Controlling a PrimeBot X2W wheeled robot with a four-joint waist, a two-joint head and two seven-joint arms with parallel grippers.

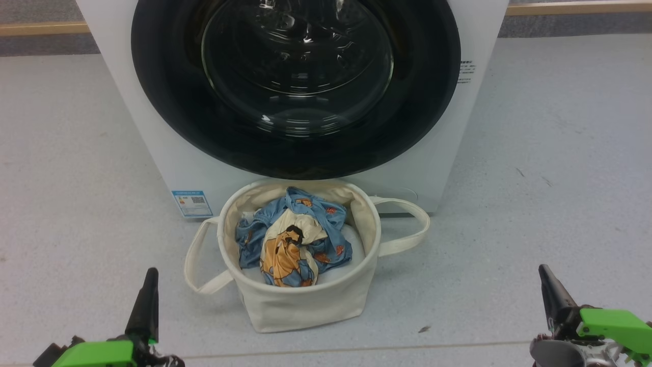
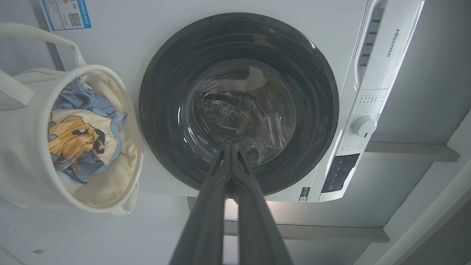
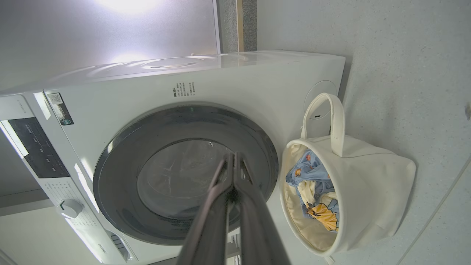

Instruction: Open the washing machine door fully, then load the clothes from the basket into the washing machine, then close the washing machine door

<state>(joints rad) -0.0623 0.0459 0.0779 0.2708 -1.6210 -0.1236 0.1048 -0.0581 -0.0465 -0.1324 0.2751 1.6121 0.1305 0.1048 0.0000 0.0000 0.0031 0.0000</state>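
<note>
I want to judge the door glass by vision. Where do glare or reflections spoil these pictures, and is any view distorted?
Head view: white reflections streak the door glass, masking the inside. Left wrist view: dimmer, yet the drum shows through. Right wrist view: glare blows out the wall behind the washer, whose edges bow, wide-angle.

Pale grey speckled floor (image 1: pixel 560 153) — wooden strip (image 1: pixel 580 7) at its far edge, bright glare on a frosted pane (image 3: pixel 110 33)

Head view's top edge crops the washing machine (image 1: pixel 417 168). Blue label (image 1: pixel 192 203) print's too small to read.
</note>
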